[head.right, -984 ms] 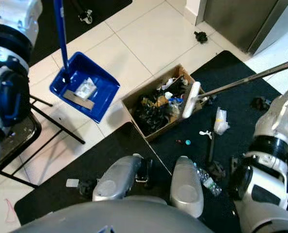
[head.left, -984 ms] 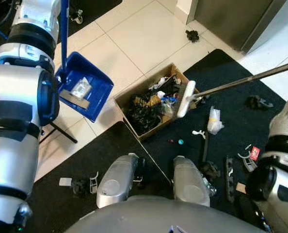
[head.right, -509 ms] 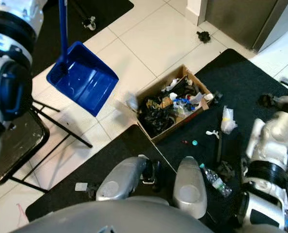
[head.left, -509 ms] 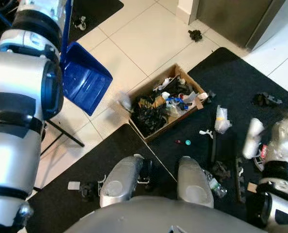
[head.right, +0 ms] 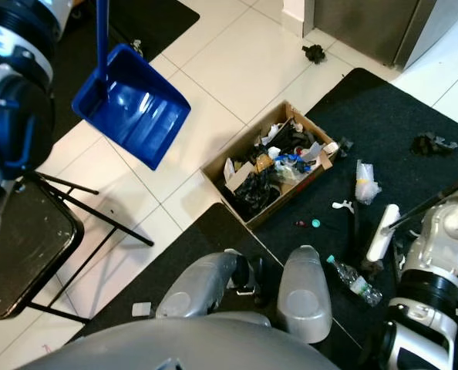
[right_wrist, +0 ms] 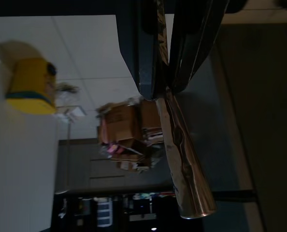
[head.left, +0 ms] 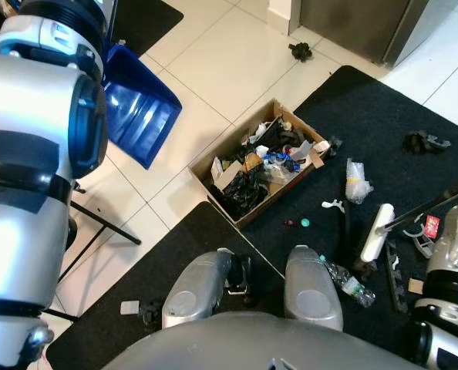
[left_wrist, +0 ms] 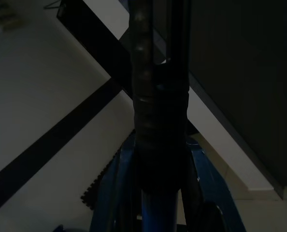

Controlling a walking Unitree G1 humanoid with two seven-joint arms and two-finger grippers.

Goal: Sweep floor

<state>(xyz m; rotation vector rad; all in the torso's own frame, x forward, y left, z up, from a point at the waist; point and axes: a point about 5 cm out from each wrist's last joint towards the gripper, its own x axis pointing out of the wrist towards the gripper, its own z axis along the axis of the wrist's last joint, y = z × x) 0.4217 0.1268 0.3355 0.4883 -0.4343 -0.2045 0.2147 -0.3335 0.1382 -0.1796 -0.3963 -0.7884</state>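
Right wrist view: you see the right gripper with its black fingers closed around the metal broom handle, which runs on past the fingertips.
Left wrist view: dim; your left gripper is clamped on the dark pole of the dustpan, blue plastic visible below the fingers.
Dustpan: the blue dustpan hangs tilted over the white tile floor, at your left, well apart from the box.
Broom: the white broom head rests on the black mat at your right, just beside the robot's right foot; the handle slants up toward the right arm.
Box: the cardboard box full of scraps sits across the tile and mat edge, ahead of both feet, between dustpan and broom head.
Litter near broom: a crumpled clear bag, a small white hook-shaped piece, a plastic bottle and dark strips lie on the mat around the head.
Farther litter: one dark clump lies on the tiles near the dark cabinet, another on the mat's far right.
Chair: a black folding chair stands under the left arm.
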